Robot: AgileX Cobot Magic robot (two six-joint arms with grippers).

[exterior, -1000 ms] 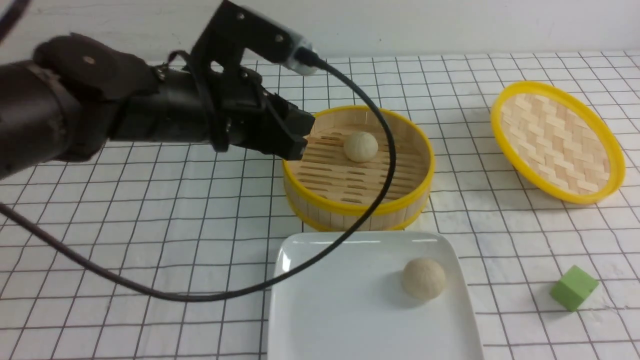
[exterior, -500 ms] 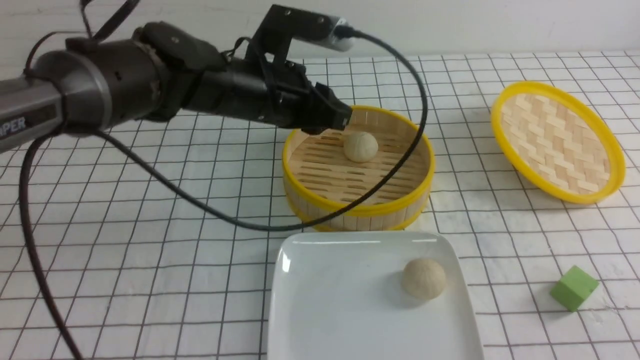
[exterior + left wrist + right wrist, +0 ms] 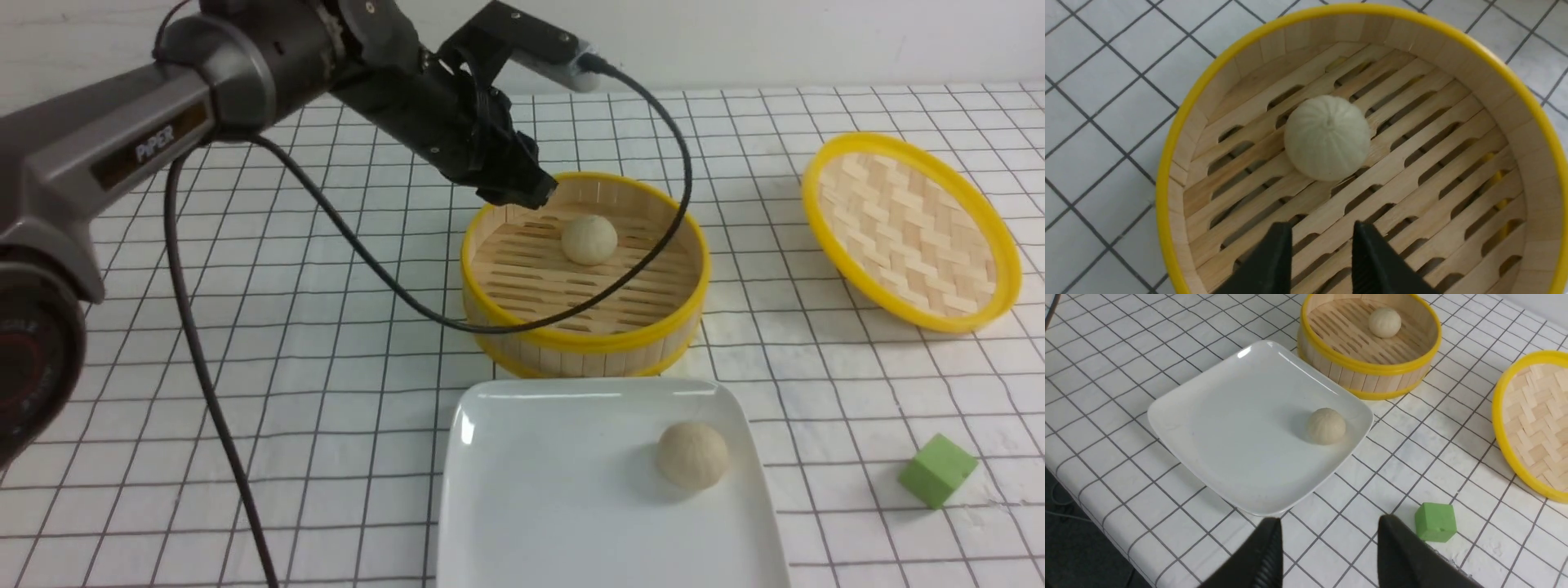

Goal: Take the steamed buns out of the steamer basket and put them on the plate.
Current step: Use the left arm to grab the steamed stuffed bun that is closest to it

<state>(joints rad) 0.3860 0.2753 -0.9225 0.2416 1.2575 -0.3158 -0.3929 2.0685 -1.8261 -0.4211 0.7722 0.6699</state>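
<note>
Bench: white cloth with a black grid. Clock directions are read from the robot's side, with 12 o'clock pointing away from it.

- The round yellow-rimmed bamboo steamer basket stands at 12 o'clock of the glossy white rounded-square ceramic plate, just beside its far edge.
- First bun, a small round cream-beige dough ball with a pleated top, sits on the basket's slatted floor, a little toward 12 o'clock of centre.
- Second bun, same colour and shape, rests on the plate toward its 3 o'clock edge.
- The left gripper hangs over the basket at about 11 o'clock of its rim, pointing down and inward. Its jaws stand apart with nothing between them. The first bun lies ahead of the fingertips, clear of them.
- The right gripper shows only in its own wrist view, well above the near side of the bench. Its jaws are wide apart and hold nothing.
- A black cable from the left wrist loops in front of the basket.
- The flat yellow-rimmed woven bamboo lid lies at 3 o'clock of the basket, apart from it.
- The small green cube sits at 3 o'clock of the plate, apart from it.
</note>
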